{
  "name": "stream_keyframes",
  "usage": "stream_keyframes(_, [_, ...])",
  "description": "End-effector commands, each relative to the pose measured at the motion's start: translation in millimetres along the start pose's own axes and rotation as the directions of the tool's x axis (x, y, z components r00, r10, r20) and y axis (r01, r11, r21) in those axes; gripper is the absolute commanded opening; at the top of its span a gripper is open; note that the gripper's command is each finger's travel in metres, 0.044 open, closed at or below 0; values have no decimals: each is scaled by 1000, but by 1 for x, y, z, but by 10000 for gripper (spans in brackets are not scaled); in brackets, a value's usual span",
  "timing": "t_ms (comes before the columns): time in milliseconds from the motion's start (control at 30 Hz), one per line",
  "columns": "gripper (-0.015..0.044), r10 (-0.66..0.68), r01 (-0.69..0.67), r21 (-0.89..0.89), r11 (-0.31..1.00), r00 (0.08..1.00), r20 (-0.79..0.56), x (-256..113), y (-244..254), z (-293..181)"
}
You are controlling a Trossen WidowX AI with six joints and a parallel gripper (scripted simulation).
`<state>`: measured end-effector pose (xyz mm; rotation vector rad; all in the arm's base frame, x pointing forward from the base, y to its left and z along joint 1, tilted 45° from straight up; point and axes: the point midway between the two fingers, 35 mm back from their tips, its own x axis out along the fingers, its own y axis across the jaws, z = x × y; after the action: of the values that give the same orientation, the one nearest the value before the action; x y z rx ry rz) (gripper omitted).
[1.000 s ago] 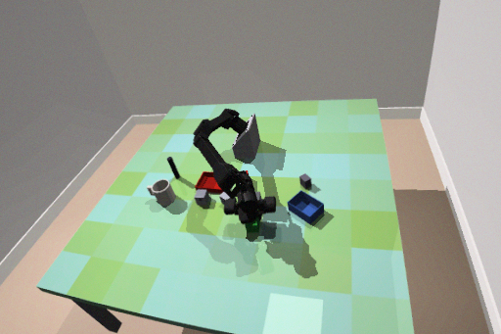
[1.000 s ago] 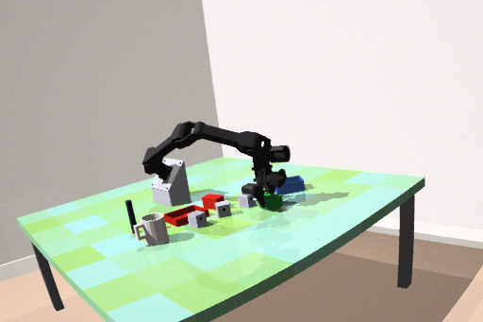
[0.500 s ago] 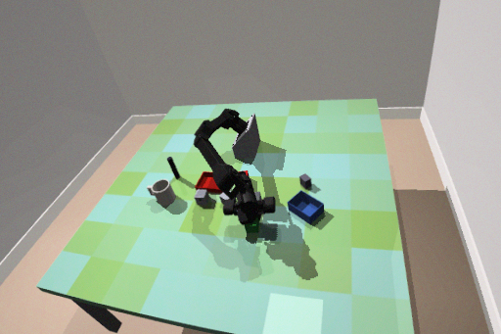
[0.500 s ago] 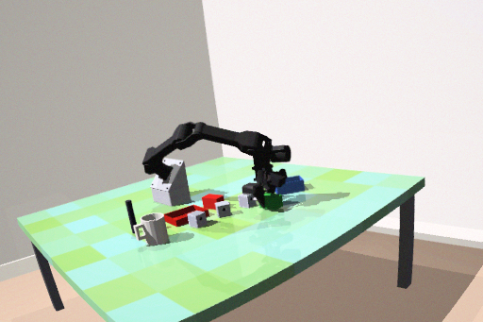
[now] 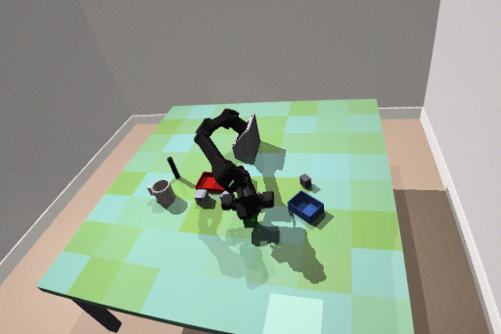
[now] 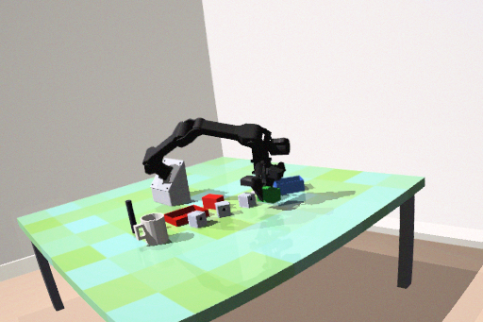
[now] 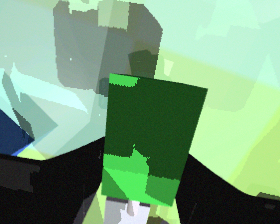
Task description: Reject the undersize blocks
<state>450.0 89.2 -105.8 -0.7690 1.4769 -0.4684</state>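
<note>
Claw clenched on green gauge.
Black parallel-jaw gripper [image 5: 250, 216] [image 6: 268, 191] [image 7: 143, 141] grasps the green block-shaped GO gauge [image 5: 250, 222] [image 6: 272, 194] [image 7: 152, 130], near a pale grey steel block with a bored hole [image 6: 246, 199]; red open reject tray [image 5: 204, 188] [image 6: 177, 221] well apart.

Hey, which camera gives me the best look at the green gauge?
The wrist view: the green gauge fills its middle, large and mostly unobstructed. The exterior view shows it small, beside the fingers; the top view shows only a dark green bit below the arm.
</note>
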Motion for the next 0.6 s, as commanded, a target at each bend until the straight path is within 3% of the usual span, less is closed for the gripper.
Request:
stream_keyframes(0, [0, 0, 0, 0, 1000, 1000, 0, 0, 0, 0])
stream_keyframes(167, [0, 0, 0, 1, 1000, 1000, -1, -1, 0, 0])
stream_keyframes(367, [0, 0, 0, 9, 1000, 1000, -11, -44, -3, -1])
stream_keyframes(567, [0, 0, 0, 11, 1000, 1000, -14, -48, -4, -2])
